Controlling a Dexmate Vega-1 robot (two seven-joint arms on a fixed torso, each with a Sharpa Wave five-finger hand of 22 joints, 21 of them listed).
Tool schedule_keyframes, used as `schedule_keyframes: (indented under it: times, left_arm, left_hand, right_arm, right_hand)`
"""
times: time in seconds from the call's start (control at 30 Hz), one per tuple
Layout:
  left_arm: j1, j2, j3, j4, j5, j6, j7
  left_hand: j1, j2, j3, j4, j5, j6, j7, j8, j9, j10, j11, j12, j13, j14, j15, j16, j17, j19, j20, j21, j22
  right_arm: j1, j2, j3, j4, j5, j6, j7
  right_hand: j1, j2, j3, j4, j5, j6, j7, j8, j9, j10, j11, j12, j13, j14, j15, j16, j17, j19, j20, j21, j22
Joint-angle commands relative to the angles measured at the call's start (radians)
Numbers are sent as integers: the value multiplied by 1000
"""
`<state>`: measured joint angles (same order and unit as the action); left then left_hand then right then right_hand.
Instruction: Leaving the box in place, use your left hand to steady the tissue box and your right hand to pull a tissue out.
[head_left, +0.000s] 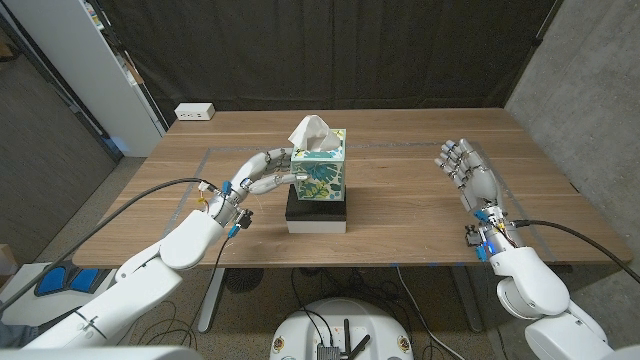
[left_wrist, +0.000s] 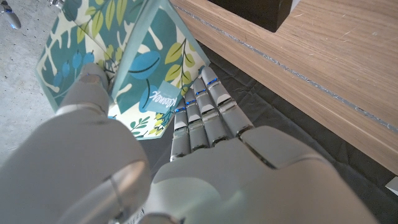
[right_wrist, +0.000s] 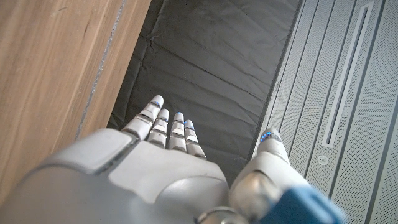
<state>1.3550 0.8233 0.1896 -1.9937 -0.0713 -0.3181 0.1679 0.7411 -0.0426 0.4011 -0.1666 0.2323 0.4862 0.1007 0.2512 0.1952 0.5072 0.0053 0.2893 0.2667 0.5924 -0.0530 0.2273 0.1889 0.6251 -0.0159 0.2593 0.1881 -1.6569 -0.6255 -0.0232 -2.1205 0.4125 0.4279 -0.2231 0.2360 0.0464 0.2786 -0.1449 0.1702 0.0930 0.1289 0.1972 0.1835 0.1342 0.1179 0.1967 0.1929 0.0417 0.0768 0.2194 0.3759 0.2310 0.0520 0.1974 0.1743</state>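
From my seat, my left hand (head_left: 252, 178) reaches in against the left side of the teal leaf-printed cardboard tissue box (head_left: 320, 175), fingers (left_wrist: 200, 115) wrapped along its wall and thumb on the near face, gripping it. The box is held upright in the air above a black-and-white block (head_left: 317, 212) near the middle of the wooden table (head_left: 400, 220). A white tissue (head_left: 312, 131) sticks up from the box's top slot. Well to the right of the box, my right hand (head_left: 466, 171) is raised over the table, fingers (right_wrist: 163, 121) straight and apart, holding nothing.
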Motion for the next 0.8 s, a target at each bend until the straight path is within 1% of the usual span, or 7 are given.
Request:
schedule_keyframes:
  times: [0.03, 0.1, 0.17, 0.27, 0.33, 0.5, 0.8]
  left_arm:
    - [-1, -2, 1, 9, -1, -12, -3]
    - [-2, -4, 1, 11, -1, -12, -2]
    - [-3, -7, 2, 12, -3, -14, -1]
    - [-3, -3, 1, 10, -2, -8, -3]
    - [-4, -2, 1, 14, -10, -13, -9]
    - [-3, -4, 1, 16, -5, -15, -4]
    - [-14, -4, 5, 18, -13, -21, -13]
  left_hand:
    - [45, 51, 8, 2, 6, 23, 11, 4, 11, 8, -6, -2, 6, 5, -28, -2, 2, 2, 2, 0, 5]
    - [45, 53, 8, 2, 7, 25, 9, 4, 11, 8, -5, -2, 7, 5, -28, -2, 2, 2, 2, 0, 5]
    - [46, 53, 8, 2, 7, 26, 10, 4, 11, 8, -6, -3, 7, 4, -27, -3, 3, 2, 2, 0, 6]
    - [46, 54, 8, 1, 7, 26, 10, 3, 11, 12, -8, -2, 7, 5, -27, -3, 3, 2, 2, -1, 6]
    - [47, 55, 8, 1, 7, 27, 10, 3, 11, 12, -9, -2, 7, 7, -27, -2, 3, 2, 2, -1, 6]
    - [44, 55, 7, 3, 7, 28, 10, 2, 11, 12, -6, -3, 8, 9, -27, -2, 3, 2, 1, -1, 6]
    - [40, 55, 7, 4, 7, 32, 10, 1, 11, 14, -11, -4, 8, 9, -27, -5, 2, 3, 1, -1, 6]
  right_arm:
    - [-43, -3, 80, -121, -5, -105, -20]
    - [-43, -14, 97, -129, 0, -104, 6]
    - [-41, 2, 100, -141, -24, -109, -11]
    - [-41, 4, 116, -157, -3, -112, 12]
    - [-52, -10, 146, -184, -3, -153, 17]
    - [-48, 27, 150, -191, -33, -147, 5]
    - [-45, 35, 183, -211, -50, -169, 34]
  right_hand:
    - [3, 3, 3, -2, 7, 2, 24, 0, 3, 9, -1, 4, 2, 4, 4, 5, 0, 9, 1, 3, 2]
    - [4, 4, 4, -2, 7, 2, 24, 0, 3, 9, -1, 5, 2, 3, 3, 5, 0, 9, 1, 3, 2]
    - [4, 4, 4, -2, 7, 2, 25, -1, 3, 8, 0, 4, 2, 2, 4, 5, 0, 8, 2, 3, 2]
    - [4, 5, 4, -2, 7, 1, 25, -1, 3, 8, 0, 4, 2, 1, 3, 4, 0, 9, 2, 3, 1]
    - [5, 5, 5, -2, 7, 1, 25, -1, 3, 7, 0, 4, 2, 2, 2, 5, 0, 10, 0, 3, 1]
    - [6, 6, 5, -2, 8, 0, 26, -1, 3, 7, -1, 3, 2, 1, 5, 4, 0, 9, 0, 2, 1]
    - [8, 8, 7, -3, 8, 1, 25, -1, 3, 7, -1, 4, 2, 3, 6, 5, -1, 11, 2, 3, 1]
